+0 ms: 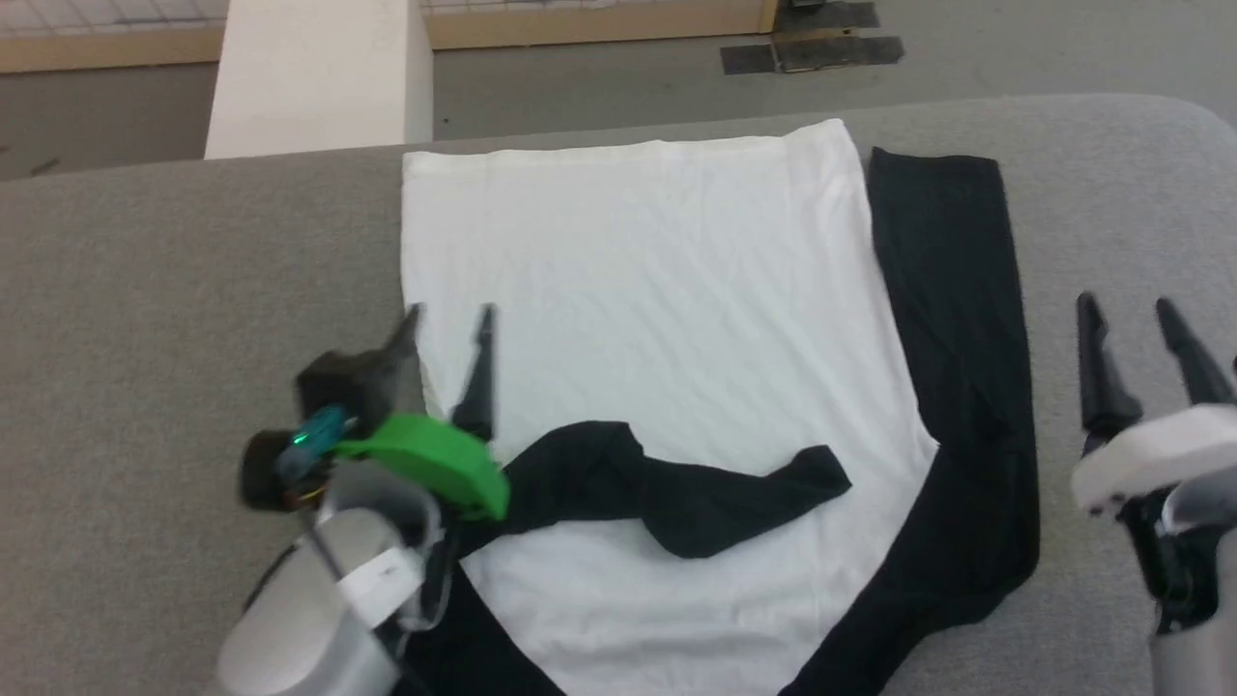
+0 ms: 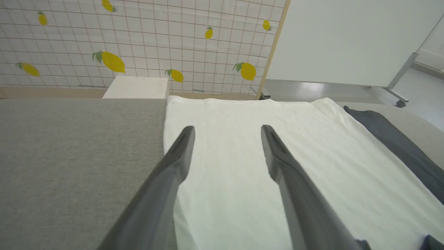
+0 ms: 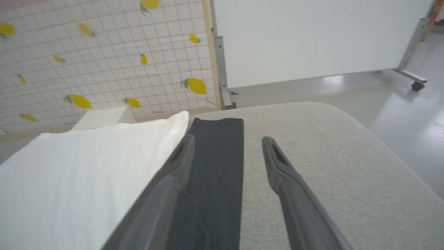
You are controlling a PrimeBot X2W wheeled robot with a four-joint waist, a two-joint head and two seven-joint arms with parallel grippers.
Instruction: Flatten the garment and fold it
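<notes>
The folded sleeve [image 1: 676, 488] crosses the flat garment [image 1: 657, 290], so both hang open and empty: left end effector [image 1: 451, 311] at 8 o'clock, right end effector [image 1: 1127, 303] at 3 o'clock, likely for the outstretched sleeve [image 1: 952, 290].

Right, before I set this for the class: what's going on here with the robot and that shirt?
A two-armed robot is partway through folding the garment, which lies spread on a grey padded surface. The left sleeve is laid across the white torso. The right sleeve lies straight along the torso's right edge. The left gripper is open at the torso's left edge, and the right gripper is open over bare surface. Neither holds anything.
</notes>
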